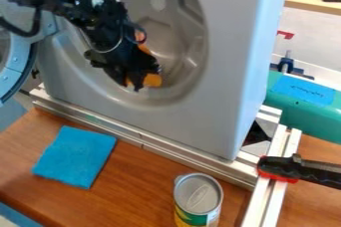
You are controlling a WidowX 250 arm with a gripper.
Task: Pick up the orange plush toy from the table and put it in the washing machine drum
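The arm (100,14) slants in from the upper left, past the open round door (20,66), probably because that slant lets the gripper (138,80) into the hollow of the grey machine (230,47). The gripper is low in that hollow, right beside an orange thing (153,80); how far open it is, and whether it has hold of the orange thing, I cannot tell. Metal rails (143,139) run along the machine's foot, likely to brace it, and the clamp (299,170) at lower right seems to pin them down. Counted: one blue cloth (75,156), flat at lower left; one can (199,193), upright on its base at bottom centre; one clamp; orange in a few patches, perhaps one thing, perhaps two
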